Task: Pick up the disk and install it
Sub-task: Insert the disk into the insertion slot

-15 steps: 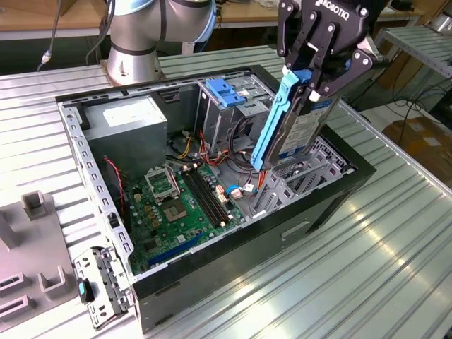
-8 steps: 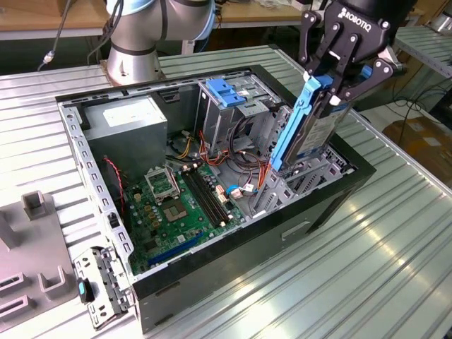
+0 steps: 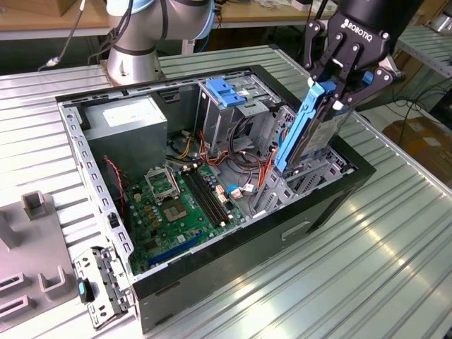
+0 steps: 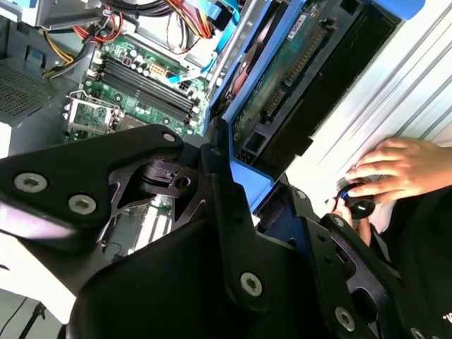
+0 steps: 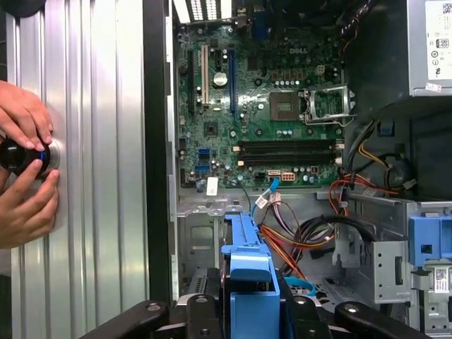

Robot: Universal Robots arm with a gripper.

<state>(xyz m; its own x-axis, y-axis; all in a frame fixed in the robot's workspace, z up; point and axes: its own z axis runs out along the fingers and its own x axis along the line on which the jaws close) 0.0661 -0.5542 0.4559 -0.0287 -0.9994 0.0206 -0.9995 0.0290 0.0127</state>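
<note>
One disk (image 3: 314,134) hangs clamped in the closed gripper (image 3: 339,90), directly beneath it — long axis near upright, leaning slightly, lower end at the mouth of the drive bay (image 3: 311,180), in the corner of the open computer case (image 3: 233,261) on the exterior view's right. Loose cables (image 3: 261,169) and the upright cage (image 3: 229,116) crowd the inner side — the black case wall sits close on the other.

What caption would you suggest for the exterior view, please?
The hand grips the disk, nearly upright, its lower end at the drive bay of the open computer case.
</note>
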